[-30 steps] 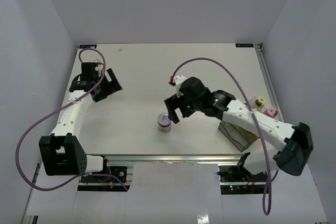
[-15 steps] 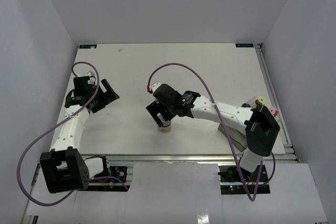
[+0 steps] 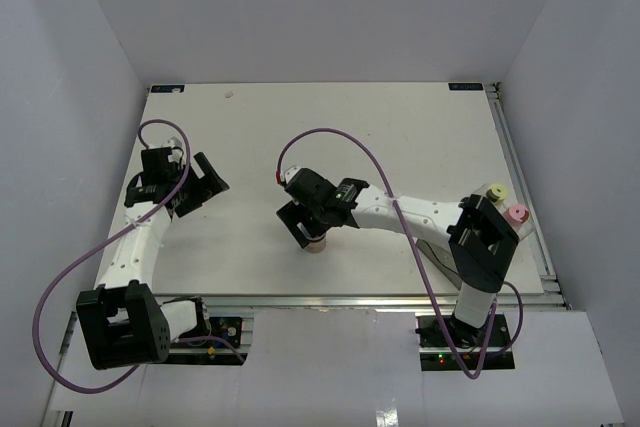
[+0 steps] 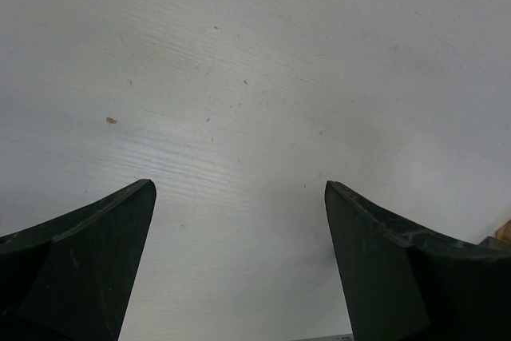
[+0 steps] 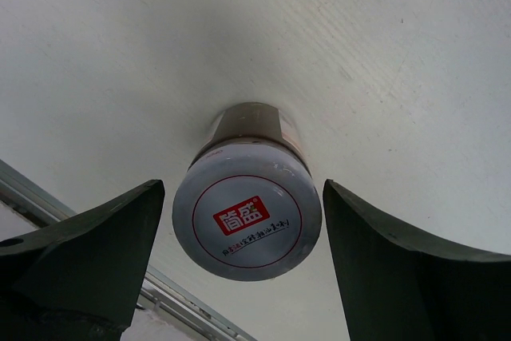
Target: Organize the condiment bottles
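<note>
open right gripper straddles centre jar, not yet gripped; yellow-lidded jar, pink-lidded jar stand at right edge; left gripper open, empty.

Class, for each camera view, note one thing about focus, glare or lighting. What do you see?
Top external: soft, even light, no glare on the table. Left wrist: the table grain is sharp; the left pincer is dark and underlit. Right wrist: print on the jar lid is crisp and legible; the right pincer frames it in dark silhouette.
</note>
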Motion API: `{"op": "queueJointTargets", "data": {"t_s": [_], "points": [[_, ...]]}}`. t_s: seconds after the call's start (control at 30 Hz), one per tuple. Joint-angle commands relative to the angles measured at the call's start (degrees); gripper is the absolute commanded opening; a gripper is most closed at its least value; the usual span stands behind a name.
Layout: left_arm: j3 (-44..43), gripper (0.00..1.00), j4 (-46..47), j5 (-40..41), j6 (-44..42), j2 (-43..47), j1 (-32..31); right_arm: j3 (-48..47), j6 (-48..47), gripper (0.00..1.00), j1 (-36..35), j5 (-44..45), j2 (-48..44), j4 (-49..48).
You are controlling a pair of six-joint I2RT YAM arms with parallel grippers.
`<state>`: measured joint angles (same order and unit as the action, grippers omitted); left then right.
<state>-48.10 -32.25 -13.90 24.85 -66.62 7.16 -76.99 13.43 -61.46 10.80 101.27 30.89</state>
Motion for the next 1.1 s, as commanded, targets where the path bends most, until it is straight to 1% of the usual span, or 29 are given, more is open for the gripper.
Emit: {"op": "queueJointTargets", "data": {"t_s": [0.0, 0.03, 0.23, 0.27, 0.33, 0.37, 0.43, 0.57, 0.7, 0.83, 0.93, 1.0, 1.07], "points": [[0.6, 0.98, 1.1, -0.2, -0.6, 2.1, 0.0, 1.0, 1.8, 0.85, -0.8, 1.0, -0.5, -0.9], [0.6, 0.98, 1.1, -0.4, -0.6, 2.1, 0.0, 1.3, 1.8, 0.82, -1.0, 1.1, -0.7, -0.9], [0.6, 0.98, 1.0, -0.9, -0.6, 2.2, 0.0, 1.4, 3.1, 0.54, -1.0, 2.4, -0.7, 1.2], [0.6, 0.98, 0.9, -0.9, -0.6, 2.3, 0.0, 1.3, 3.3, 0.47, -1.0, 2.8, -0.7, 1.6], [0.6, 0.98, 0.8, -1.0, -0.6, 2.6, 0.0, 1.2, 3.9, 0.19, -1.1, 4.1, -0.9, 2.8], [0.6, 0.98, 0.8, -1.0, -0.6, 2.7, 0.0, 1.0, 4.2, 0.09, -1.0, 5.0, -1.0, 3.6], [0.6, 0.98, 0.8, -1.3, -0.6, 3.0, 0.0, 0.9, 5.1, 0.08, -0.7, 8.2, -2.0, 5.9], [0.6, 0.98, 0.8, -2.3, -0.6, 3.1, 0.0, -0.2, 10.0, 0.08, 2.6, 16.9, -6.7, 14.7], [0.3, 0.98, 1.3, -3.2, -0.7, 2.5, 0.0, 0.1, 18.6, 0.08, 7.4, 24.6, -16.1, 22.0], [-0.2, 0.98, 1.5, -4.5, -0.5, 2.1, 0.0, 2.8, 26.3, 0.08, 13.6, 27.9, -24.0, 28.2], [-0.2, 0.98, 1.7, -4.8, -0.4, 2.0, 0.0, 2.5, 33.7, 0.08, 16.1, 31.4, -28.0, 34.2], [0.0, 0.98, 1.7, -5.0, -0.3, 1.9, 0.0, 2.3, 37.1, 0.08, 18.1, 32.2, -30.8, 35.7], [0.2, 0.98, 1.7, -5.0, -0.4, 2.1, 0.0, 2.9, 37.8, 0.08, 20.5, 30.7, -32.6, 36.4]]}}
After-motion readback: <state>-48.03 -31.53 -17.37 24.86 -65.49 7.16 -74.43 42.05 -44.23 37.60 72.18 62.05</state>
